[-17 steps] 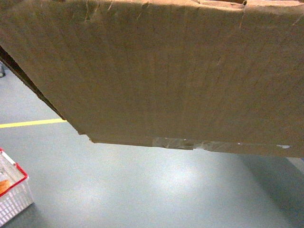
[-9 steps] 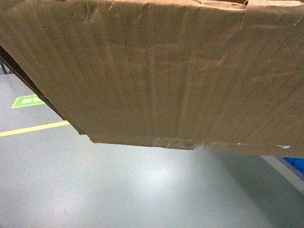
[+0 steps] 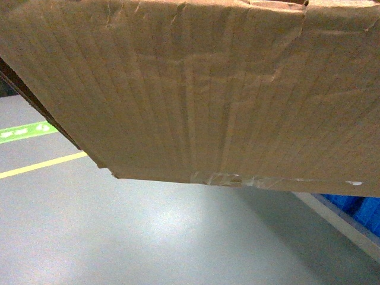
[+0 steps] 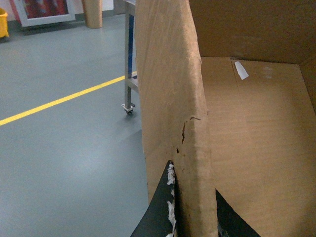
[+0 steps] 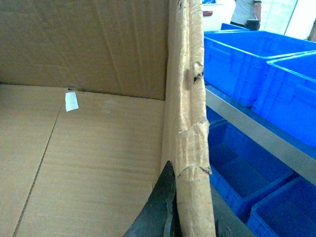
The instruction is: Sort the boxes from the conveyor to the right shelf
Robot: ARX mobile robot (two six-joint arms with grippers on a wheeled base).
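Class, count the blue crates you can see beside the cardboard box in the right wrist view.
4, maybe more hidden: two on top of the rack, far and near; two below its rail, and.

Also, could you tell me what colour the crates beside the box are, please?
Bright blue crates, seen best in the right wrist view, beside the cardboard box.

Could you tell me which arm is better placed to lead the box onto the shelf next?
Right, probably. The right gripper clamps the box wall beside the steel rack rail and blue crates. The left gripper clamps the opposite wall, over open floor.
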